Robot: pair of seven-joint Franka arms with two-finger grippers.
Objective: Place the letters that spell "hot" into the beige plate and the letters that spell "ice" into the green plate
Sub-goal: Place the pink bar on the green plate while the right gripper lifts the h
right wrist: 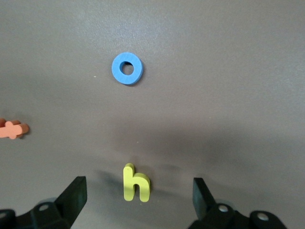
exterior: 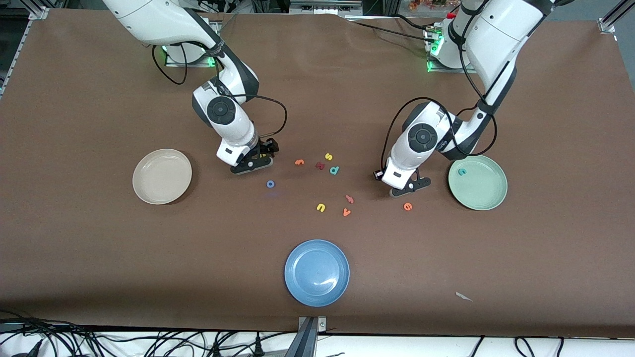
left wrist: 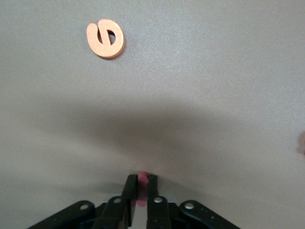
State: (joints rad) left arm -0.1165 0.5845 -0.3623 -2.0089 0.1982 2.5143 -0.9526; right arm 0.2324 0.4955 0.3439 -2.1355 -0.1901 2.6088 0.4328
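My left gripper (exterior: 410, 187) (left wrist: 141, 187) is low over the table beside the green plate (exterior: 483, 189), shut on the dark red i (left wrist: 142, 178). The teal c (exterior: 462, 171) lies in that plate. On the table near the left gripper lies the orange e (exterior: 408, 206) (left wrist: 105, 38). Down at the table, my right gripper (exterior: 255, 161) (right wrist: 139, 190) stands open with the yellow h (right wrist: 135, 183) between its fingers, untouched. The blue o (exterior: 270, 184) (right wrist: 127, 68) and the orange t (exterior: 299, 161) (right wrist: 12, 129) lie close by. The beige plate (exterior: 162, 176) holds nothing.
Mid-table lie a dark red k (exterior: 320, 165), yellow s (exterior: 328, 156), teal p (exterior: 334, 170), yellow u (exterior: 321, 207), salmon f (exterior: 349, 199) and orange v (exterior: 346, 212). A blue plate (exterior: 317, 272) sits nearest the front camera. A white scrap (exterior: 464, 296) lies near the front edge.
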